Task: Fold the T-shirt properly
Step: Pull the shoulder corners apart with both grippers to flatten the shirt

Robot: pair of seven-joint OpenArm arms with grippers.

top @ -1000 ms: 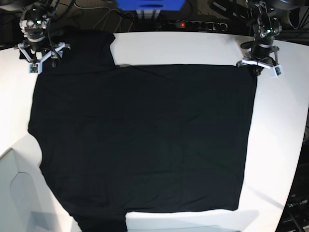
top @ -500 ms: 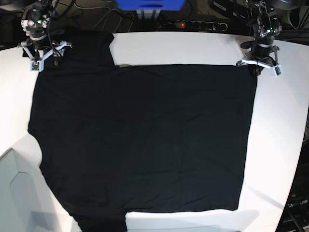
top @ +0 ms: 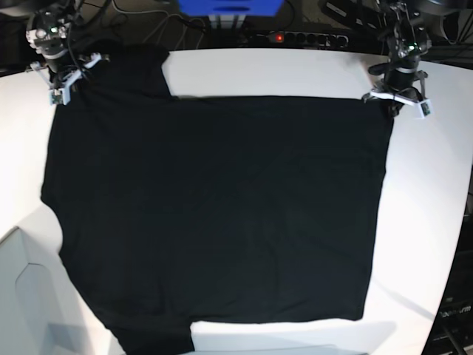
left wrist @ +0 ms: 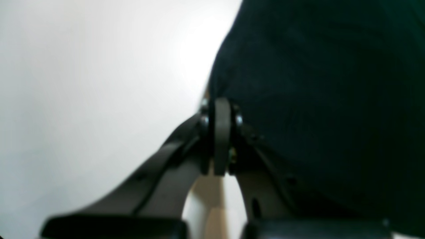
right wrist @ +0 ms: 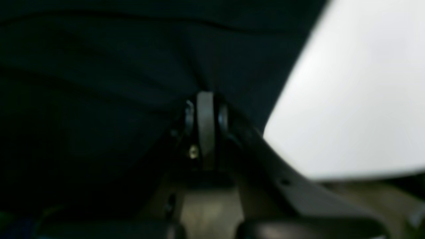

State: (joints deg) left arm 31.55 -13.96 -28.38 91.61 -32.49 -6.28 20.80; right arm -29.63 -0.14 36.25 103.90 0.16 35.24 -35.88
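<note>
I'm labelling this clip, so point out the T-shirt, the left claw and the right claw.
T-shirt (top: 222, 214): base view, middle of the spread black cloth.
left claw (left wrist: 221, 109): left wrist view, closed fingertips at the shirt's edge.
right claw (right wrist: 206, 103): right wrist view, closed fingertips pinching black cloth.

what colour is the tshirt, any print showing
Plain black; no print shows on the T-shirt spread on the white table. Clearest in the base view.

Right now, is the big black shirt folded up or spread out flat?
Spread out flat. The T-shirt lies open over the white table, no fold made yet. The left gripper and right gripper each pinch a far corner.
</note>
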